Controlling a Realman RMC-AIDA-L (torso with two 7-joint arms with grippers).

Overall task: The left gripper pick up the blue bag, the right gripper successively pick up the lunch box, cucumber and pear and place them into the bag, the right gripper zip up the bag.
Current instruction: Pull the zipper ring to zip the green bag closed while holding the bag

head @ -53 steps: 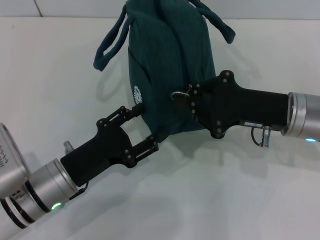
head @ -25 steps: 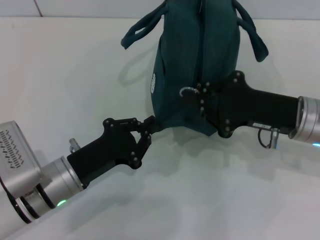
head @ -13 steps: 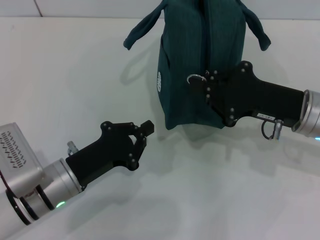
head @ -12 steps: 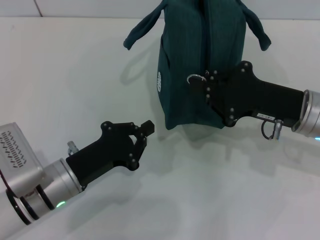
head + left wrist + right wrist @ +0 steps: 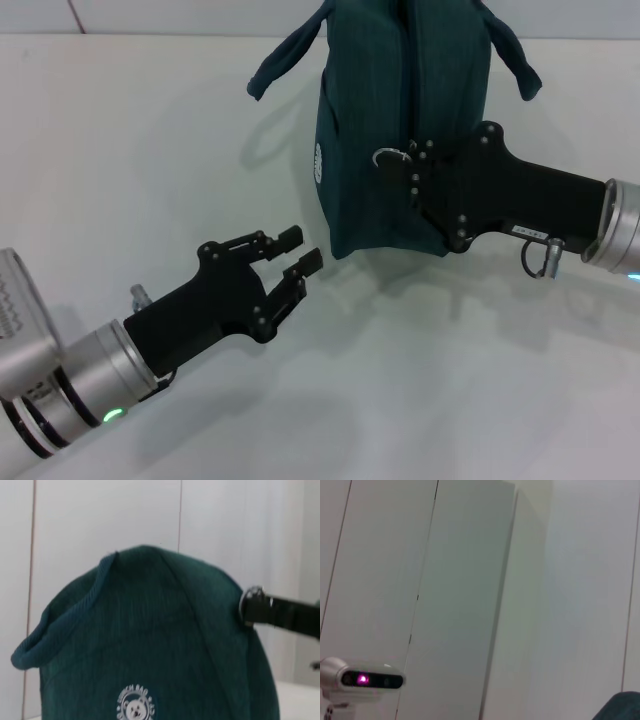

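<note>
Counter (image 5: 120,150): white, carrying everything we list.

Blue bag (image 5: 400,130): dark teal fabric, standing upright toward the far side of the counter, two rolled handles drooping to either side, a round white logo low on its left face. We see the same logo in the left wrist view (image 5: 135,710).

Right gripper (image 5: 400,165): black body reaching in from the right, tip pressed to the bag's front seam, jaws closed on the silver ring pull (image 5: 388,156).

Left gripper (image 5: 297,252): black claw on a silver wrist with a green light, low and left of the bag, just short of its lower corner, jaws parted and holding nothing.
</note>
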